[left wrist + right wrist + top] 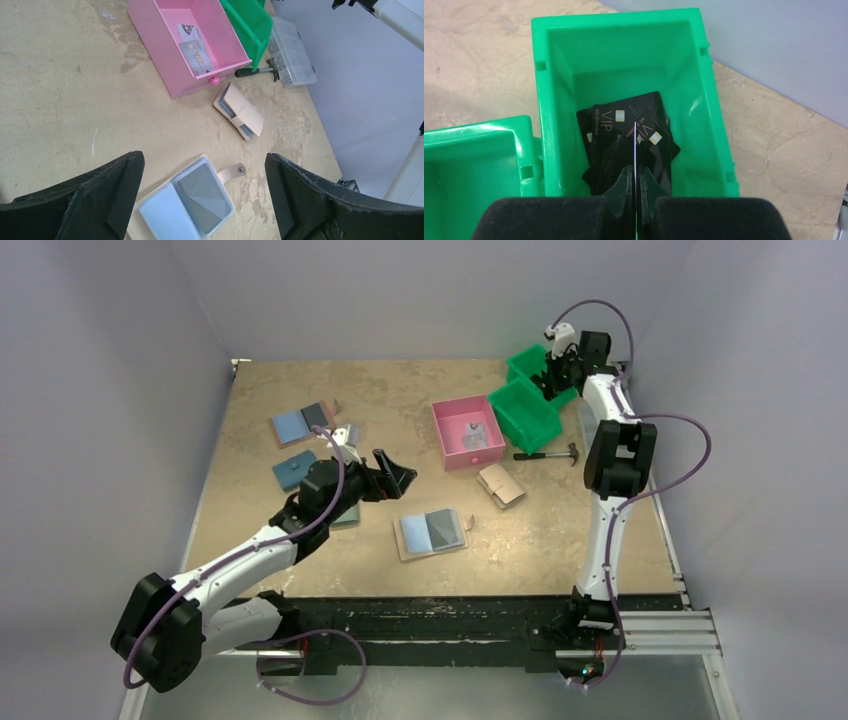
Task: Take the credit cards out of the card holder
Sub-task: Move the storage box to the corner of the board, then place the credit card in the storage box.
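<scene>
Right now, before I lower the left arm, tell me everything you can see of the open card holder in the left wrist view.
The card holder lies open and flat on the table, inner side up: a pale blue panel beside a dark grey one, beige leather-like edging, a small snap tab sticking out past the grey side. Whether any card is inside, I cannot tell. Nothing touches it; the left gripper hangs open above it.

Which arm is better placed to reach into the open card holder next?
Left. The left gripper, open, hangs just over the card holder. The right gripper is far off over a green bin, shut on a card.
</scene>
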`<act>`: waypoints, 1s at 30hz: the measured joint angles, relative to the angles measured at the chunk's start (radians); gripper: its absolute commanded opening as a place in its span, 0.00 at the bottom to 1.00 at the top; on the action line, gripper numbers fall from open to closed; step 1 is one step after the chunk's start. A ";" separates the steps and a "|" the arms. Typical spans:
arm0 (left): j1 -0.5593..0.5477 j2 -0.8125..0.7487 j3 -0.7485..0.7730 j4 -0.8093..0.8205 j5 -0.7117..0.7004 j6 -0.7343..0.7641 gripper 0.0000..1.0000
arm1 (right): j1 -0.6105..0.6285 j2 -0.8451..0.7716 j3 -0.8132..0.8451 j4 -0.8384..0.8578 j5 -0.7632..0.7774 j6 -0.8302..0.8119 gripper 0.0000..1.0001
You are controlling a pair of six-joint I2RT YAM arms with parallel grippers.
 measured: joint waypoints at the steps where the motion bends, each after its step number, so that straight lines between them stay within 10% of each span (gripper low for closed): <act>1: 0.000 0.000 0.000 0.001 0.004 0.000 0.99 | 0.000 0.000 -0.012 0.005 -0.004 -0.014 0.00; 19: 0.000 -0.002 -0.029 0.008 0.020 -0.008 0.99 | 0.002 -0.319 -0.398 -0.073 -0.052 -0.179 0.00; 30: 0.000 -0.030 -0.033 0.016 0.034 -0.026 0.99 | -0.002 -0.280 -0.296 -0.077 -0.047 -0.034 0.00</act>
